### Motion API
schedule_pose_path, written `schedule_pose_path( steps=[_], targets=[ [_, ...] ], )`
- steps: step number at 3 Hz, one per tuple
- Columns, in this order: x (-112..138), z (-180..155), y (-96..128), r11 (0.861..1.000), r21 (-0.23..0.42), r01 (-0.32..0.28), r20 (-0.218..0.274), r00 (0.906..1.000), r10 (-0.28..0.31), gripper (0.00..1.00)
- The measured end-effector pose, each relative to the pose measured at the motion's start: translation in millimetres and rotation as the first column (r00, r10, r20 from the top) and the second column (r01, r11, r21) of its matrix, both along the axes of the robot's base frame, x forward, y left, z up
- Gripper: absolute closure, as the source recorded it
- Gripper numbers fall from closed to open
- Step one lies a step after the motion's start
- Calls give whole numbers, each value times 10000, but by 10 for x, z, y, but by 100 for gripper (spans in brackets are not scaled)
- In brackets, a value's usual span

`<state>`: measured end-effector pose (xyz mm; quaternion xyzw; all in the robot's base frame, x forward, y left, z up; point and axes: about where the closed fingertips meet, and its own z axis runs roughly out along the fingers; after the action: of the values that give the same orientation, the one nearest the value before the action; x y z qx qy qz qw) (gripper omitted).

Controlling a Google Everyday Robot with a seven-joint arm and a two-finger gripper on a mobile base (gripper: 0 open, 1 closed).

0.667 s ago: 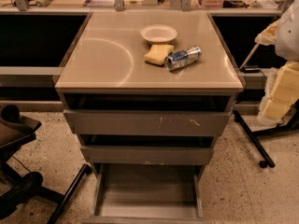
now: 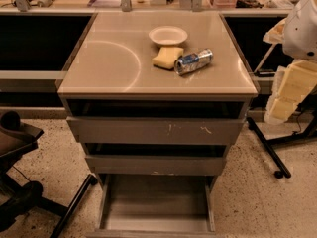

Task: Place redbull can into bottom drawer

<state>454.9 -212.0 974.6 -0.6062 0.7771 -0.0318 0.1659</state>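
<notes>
the redbull can point(image 2: 193, 61) lay on its side on the worktop point(image 2: 109, 63), in the right front part of it, with its blue-and-silver wall up and one end turned toward the worktop's right edge. the yellow sponge point(image 2: 167, 57) sat just beside the can on that same part of the worktop, so near that they may have been touching. the white bowl point(image 2: 168, 35) stood a little further toward the worktop's back edge.

the gripper point(image 2: 290, 90) appeared to be the pale blocky part hanging off the worktop's right side, below the white arm point(image 2: 301, 26) and clear of the surface. that edge of the view was poor, so i could not tell whether it was spread or pressed together. it held nothing that i could see.

under the worktop's front edge, the bottom drawer point(image 2: 156, 202) stood pulled out, its flat floor bare. the top drawer point(image 2: 156, 130) and middle drawer point(image 2: 156, 165) sat further in.

by my reading the step in hand was the reach for the can, with no grasp yet made. the next move called for bringing the gripper in over the worktop from its right side and closing across the can's narrow width, away from the sponge. a round can lying flat could roll if nudged.
</notes>
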Motion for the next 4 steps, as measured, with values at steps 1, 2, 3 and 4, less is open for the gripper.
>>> schedule_pose_path(
  steps=[1, 2, 3, 4],
  targets=[
    [480, -131, 171, 9998, -7, -220, -217, 9995, 220, 0],
    [1127, -327, 444, 9981, 284, -538, -573, 9968, 554, 0],
    [1726, -540, 658, 9950, 716, -697, -861, 9934, 758, 0],
    [2147, -702, 747, 9920, 1049, -708, -934, 9924, 807, 0]
  ],
)
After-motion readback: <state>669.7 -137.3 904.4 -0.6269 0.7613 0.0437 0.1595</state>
